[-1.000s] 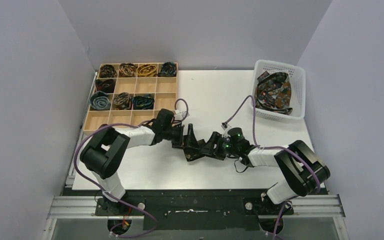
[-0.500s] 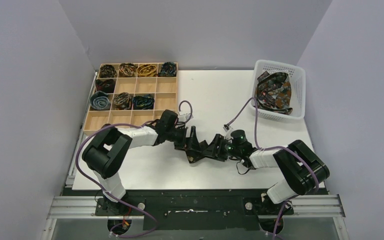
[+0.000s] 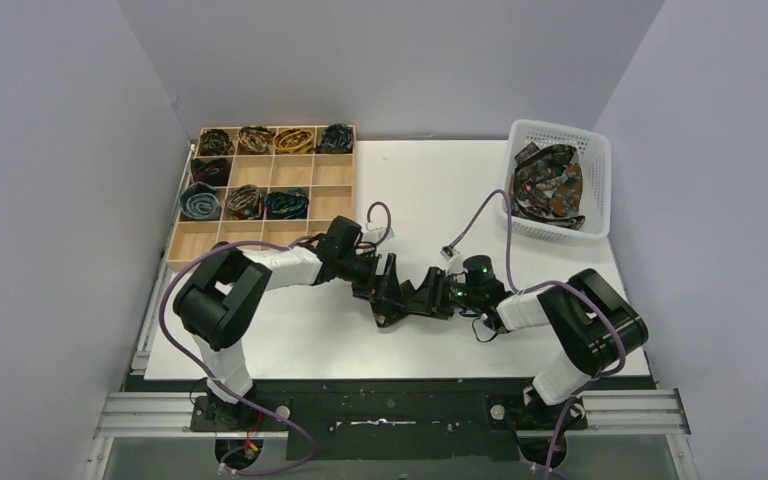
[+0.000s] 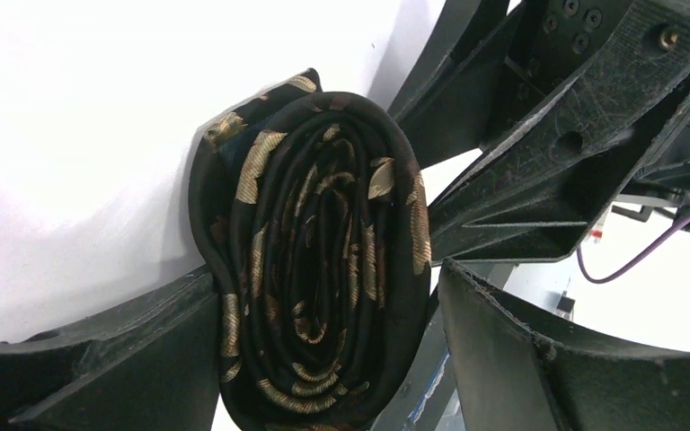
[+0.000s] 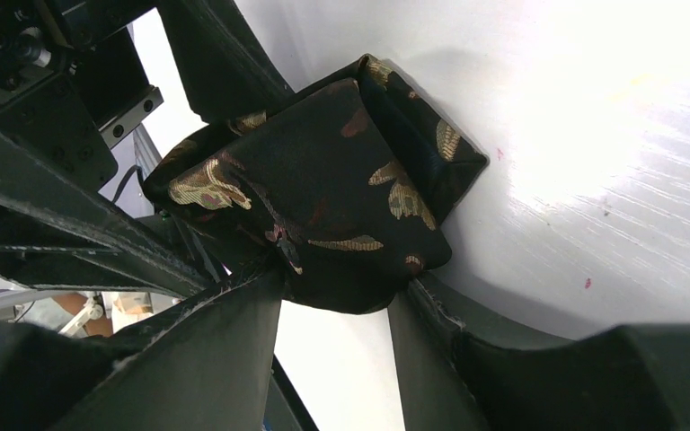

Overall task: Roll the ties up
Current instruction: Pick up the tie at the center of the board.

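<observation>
Pale lavender walls enclose a white table [image 3: 440,190]. At its far left a wooden tray [image 3: 286,176] holds coiled ties [image 3: 245,201] in eight of its compartments. At the far right a white basket [image 3: 601,180] contains a loose heap of ties [image 3: 548,185]. Near the middle of the table, the left gripper [image 3: 388,290] and right gripper [image 3: 415,300] meet tip to tip around a rolled tie [image 4: 314,269]. It is dark with gold leaf marks. The left wrist view shows the spiral end-on, with a finger pressed against each side. In the right wrist view, the right gripper's fingers [image 5: 234,323] pinch the lower edge of the same roll, which touches the table.
</observation>
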Robot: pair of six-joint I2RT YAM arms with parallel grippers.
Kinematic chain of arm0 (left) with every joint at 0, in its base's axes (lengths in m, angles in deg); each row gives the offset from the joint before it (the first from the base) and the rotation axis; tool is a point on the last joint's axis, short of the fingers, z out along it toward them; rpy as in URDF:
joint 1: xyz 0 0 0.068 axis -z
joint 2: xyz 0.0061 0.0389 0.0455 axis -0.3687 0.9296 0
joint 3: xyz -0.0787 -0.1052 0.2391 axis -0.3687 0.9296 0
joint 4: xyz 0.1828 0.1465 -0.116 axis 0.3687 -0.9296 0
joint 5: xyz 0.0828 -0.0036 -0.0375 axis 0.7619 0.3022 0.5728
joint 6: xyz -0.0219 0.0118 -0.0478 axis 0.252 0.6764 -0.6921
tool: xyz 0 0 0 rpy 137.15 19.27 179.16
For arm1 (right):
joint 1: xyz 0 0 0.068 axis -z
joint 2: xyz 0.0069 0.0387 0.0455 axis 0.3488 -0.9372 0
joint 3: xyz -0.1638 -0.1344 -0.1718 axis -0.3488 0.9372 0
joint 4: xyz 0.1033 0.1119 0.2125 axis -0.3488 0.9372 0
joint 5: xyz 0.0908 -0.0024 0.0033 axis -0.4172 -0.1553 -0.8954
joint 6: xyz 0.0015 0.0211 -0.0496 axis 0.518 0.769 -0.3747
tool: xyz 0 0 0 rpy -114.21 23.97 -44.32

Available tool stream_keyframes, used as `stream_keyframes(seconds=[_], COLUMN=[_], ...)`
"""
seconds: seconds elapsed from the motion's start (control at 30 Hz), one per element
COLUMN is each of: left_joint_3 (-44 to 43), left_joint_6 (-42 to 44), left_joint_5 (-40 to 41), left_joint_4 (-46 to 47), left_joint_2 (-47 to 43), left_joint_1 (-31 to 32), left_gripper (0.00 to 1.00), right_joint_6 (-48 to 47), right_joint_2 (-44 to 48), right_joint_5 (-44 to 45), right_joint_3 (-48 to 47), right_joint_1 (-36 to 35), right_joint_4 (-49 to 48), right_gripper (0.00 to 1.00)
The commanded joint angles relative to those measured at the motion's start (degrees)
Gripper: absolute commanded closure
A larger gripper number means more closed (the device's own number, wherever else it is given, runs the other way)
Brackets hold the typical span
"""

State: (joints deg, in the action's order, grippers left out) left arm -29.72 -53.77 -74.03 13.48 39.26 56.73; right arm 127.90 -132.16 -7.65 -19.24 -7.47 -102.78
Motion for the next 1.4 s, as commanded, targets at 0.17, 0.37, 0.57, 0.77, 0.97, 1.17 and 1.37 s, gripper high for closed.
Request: stream_keyframes(seconds=[0.17, 0.37, 0.57, 0.77, 0.97, 1.17, 1.37], left_joint_3=[-5.61, -4.33, -3.71, -3.53, -3.58, -3.31, -2.89], left_joint_6=[10.52, 7.58, 6.72, 6.44, 5.72, 5.44, 5.88], left_joint_5=[-5.16, -3.04, -1.98, -1.46, -0.77, -0.32, -0.74], left_joint_4=[-11.31, -8.13, -7.15, -6.97, -6.41, -6.23, -6.38], left_joint_2=[2.16, 1.19, 0.53, 0.17, 0.65, 0.37, 0.06], left_joint_1=[2.09, 1.67, 1.41, 1.25, 1.54, 1.65, 1.82], left_gripper=[0.32, 0.45, 0.51, 0.52, 0.53, 0.53, 0.52], right_joint_6=[-5.53, -5.43, -3.98, -1.12, 3.19, 3.63, 6.76], right_joint_2=[-3.80, -2.37, 3.23, 14.33, 21.72, 14.66, 6.91], right_joint_5=[4.71, 4.04, 4.76, 8.80, 10.20, 6.85, 14.15], right_joint_3=[1.69, 1.27, 1.34, 2.21, 4.74, 5.38, 2.11], right_joint_1=[0.85, 1.07, 1.23, 1.44, 1.39, -0.61, -7.58], right_joint_4=[6.13, 7.07, 9.89, 15.31, 17.51, 12.89, 11.05], right_gripper=[0.53, 0.50, 0.39, 0.37, 0.51, 0.78, 0.90])
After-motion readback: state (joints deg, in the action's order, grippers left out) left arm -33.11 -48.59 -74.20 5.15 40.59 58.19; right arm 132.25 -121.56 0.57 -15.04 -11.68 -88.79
